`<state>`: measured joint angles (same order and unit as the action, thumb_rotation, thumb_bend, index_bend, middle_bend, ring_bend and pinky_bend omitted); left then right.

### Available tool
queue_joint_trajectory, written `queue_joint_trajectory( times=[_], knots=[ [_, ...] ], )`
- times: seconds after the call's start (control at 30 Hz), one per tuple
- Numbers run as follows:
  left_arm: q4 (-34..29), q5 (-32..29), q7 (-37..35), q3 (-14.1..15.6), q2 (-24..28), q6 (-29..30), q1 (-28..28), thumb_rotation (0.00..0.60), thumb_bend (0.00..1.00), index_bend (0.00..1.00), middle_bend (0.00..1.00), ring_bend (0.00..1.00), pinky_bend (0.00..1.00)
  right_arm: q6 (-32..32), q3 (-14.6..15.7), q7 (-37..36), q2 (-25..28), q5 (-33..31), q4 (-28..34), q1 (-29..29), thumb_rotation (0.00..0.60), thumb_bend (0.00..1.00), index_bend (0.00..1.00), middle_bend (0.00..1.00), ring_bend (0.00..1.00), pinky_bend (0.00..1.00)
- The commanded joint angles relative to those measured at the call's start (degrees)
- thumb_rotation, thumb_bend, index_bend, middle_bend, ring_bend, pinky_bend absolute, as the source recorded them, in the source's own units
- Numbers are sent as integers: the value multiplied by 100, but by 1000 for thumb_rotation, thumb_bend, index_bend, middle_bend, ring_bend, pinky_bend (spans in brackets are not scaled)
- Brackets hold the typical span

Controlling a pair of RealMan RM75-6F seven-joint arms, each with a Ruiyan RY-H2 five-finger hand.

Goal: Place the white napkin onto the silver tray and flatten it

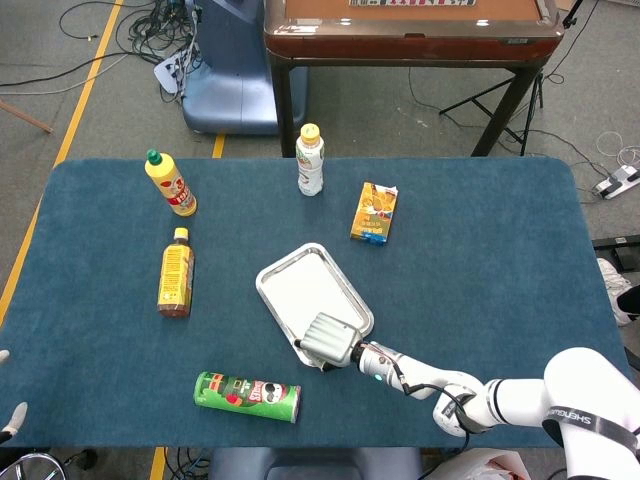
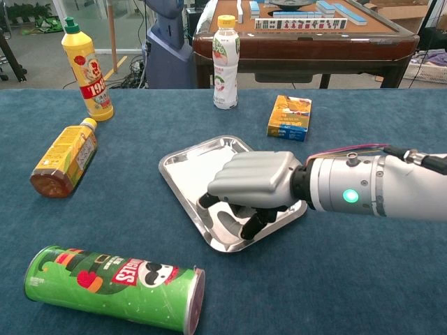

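The silver tray (image 1: 268,272) (image 2: 170,168) lies at the table's middle, turned at an angle. Its inside looks pale and flat, as if the white napkin (image 1: 300,288) (image 2: 190,174) is spread in it; I cannot tell sheet from metal for sure. My right hand (image 1: 329,340) (image 2: 255,182) hangs palm down over the tray's near corner, fingers bent downward with their tips on the tray's surface and nothing visibly gripped. Of my left hand (image 1: 10,417) only pale tips show at the head view's left edge.
A green chips can (image 1: 247,396) (image 2: 115,286) lies near the front, left of the hand. An orange bottle (image 1: 176,272) (image 2: 64,159) lies at left, a yellow bottle (image 1: 170,183) (image 2: 85,61) stands behind it. A drink bottle (image 1: 310,160) (image 2: 225,63) and an orange box (image 1: 374,212) (image 2: 290,116) sit behind the tray.
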<state>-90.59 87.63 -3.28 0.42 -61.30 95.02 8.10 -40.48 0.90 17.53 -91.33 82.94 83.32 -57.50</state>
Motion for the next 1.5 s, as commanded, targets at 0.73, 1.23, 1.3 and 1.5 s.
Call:
queue_joint_trajectory(
  times=[0.73, 1.23, 1.3, 1.5],
  knots=[
    [-3, -5, 12, -4, -7, -4, -4, 600, 274, 174, 148, 140, 0, -92, -10, -87, 37, 194, -41, 138, 399, 843, 379, 1000, 1000, 1000],
    [-23, -4, -21, -82, 80, -25, -85, 600, 274, 174, 148, 140, 0, -1449, -278, 1042, 1398, -649, 1285, 1074, 397, 480, 284, 775, 823, 1000],
    [-34, 9, -9, -99, 86, -50, -122, 600, 274, 174, 148, 139, 0, -1701, -287, 1173, 1596, -771, 1499, 1254, 397, 480, 280, 696, 751, 1000],
    [-79, 65, 24, -141, 119, -157, -257, 600, 274, 174, 148, 139, 0, -2411, -231, 1313, 2094, -884, 1866, 1802, 506, 482, 264, 526, 575, 892]
  ],
)
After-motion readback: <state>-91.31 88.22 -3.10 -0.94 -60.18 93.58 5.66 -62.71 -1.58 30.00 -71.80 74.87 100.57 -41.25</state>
